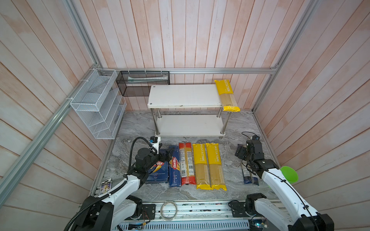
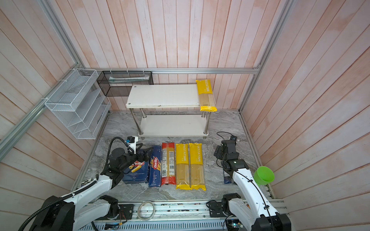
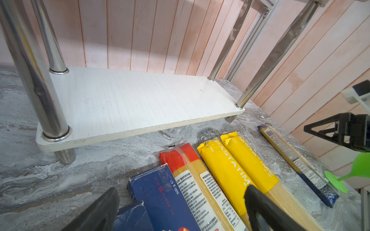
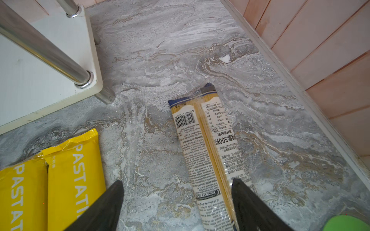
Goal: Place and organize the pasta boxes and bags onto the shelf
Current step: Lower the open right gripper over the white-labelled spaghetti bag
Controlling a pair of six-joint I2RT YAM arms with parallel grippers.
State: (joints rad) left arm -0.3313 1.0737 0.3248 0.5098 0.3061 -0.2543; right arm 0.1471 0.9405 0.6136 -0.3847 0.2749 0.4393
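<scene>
Right jaws apart over blue-and-clear spaghetti bag, left jaws apart elsewhere; best straddle mid-length, clamp, carry level to white two-tier shelf at ten o'clock.

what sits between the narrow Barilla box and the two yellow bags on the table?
The red-ended clear bag, flat alongside the narrow Barilla box and the yellow bags. Shows in both top views.

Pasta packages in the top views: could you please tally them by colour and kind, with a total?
Yellow bags: 3
Red-ended clear bag: 1
Dark blue and clear bag: 1
Dark blue boxes: 2
Total: 7
</scene>
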